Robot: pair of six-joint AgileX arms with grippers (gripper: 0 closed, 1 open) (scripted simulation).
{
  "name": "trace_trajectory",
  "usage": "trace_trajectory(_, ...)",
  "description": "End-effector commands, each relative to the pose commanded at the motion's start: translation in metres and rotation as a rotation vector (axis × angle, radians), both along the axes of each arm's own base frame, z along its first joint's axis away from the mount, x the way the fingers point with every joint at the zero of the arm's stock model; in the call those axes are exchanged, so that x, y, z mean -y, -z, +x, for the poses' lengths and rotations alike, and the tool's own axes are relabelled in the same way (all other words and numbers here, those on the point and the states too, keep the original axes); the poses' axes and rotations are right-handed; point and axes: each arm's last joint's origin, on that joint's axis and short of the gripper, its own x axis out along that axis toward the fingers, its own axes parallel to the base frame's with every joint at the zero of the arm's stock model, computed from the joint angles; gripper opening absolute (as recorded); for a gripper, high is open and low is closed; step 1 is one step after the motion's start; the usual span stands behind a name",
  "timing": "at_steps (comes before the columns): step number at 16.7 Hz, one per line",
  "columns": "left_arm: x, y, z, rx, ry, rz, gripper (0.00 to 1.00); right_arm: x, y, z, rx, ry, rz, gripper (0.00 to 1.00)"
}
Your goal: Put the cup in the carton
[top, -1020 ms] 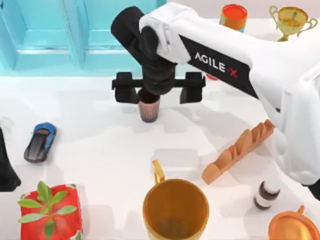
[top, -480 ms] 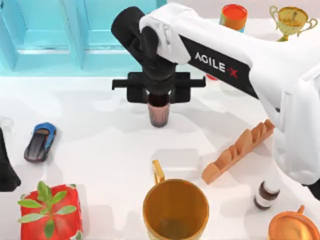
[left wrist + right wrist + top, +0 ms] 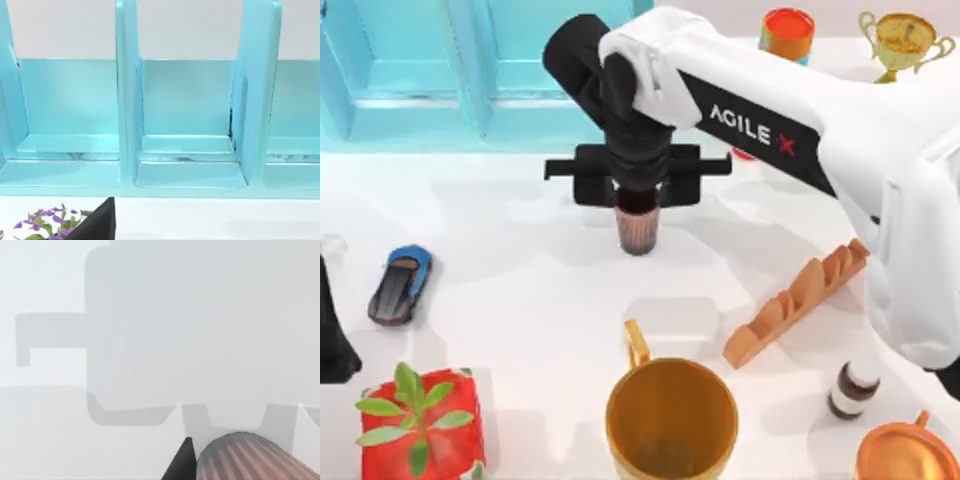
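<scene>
From above, the right arm reaches across the table (image 3: 520, 300) from the right, and its right pincer (image 3: 638, 190) is clenched on the one cup (image 3: 639, 228), a ribbed reddish-brown tumbler hanging upright under the black fingers, just in front of the carton (image 3: 420, 90). The single light-blue carton fills the far left of the table, and two of its dividers are visible from this angle. Around the cup, well apart from it, lie one blue toy car (image 3: 400, 284) at the left, one red cube with a green plant (image 3: 420, 420) at the near left corner, one big orange-yellow mug (image 3: 670, 415) at the near edge, one brown bread-like rack (image 3: 798, 300) to the right, one small dark bottle (image 3: 852, 388), one orange pot (image 3: 905, 455) at the near right corner, one orange-topped can (image 3: 787, 33) and one gold trophy (image 3: 903, 42) at the far right. A dark part of the left arm sits at the left edge; whether its pincer is clenched or released, I cannot tell. The left wrist view faces the carton's open front with three compartments between upright walls, and a few purple flowers (image 3: 45, 225) below, probably another plant. The right wrist view shows the cup's ribbed side beside one dark fingertip (image 3: 182, 462), above the pale table with the pincer's shadow.
</scene>
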Motion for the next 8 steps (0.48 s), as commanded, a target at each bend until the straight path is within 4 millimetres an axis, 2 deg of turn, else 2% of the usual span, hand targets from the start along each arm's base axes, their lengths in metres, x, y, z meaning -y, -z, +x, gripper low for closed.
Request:
trace_trajectory(5,0.0,0.0,0.0,0.0,0.0,0.0,1.0,0.003,-0.003,0.001,-0.005,-0.004,0.001,0.0)
trace_trajectory(7,0.0,0.0,0.0,0.0,0.0,0.0,1.0,0.026,-0.019,0.011,-0.01,-0.011,0.009,0.0)
trace_trajectory(8,0.0,0.0,0.0,0.0,0.0,0.0,1.0,0.044,-0.032,0.018,-0.006,-0.015,0.018,0.0)
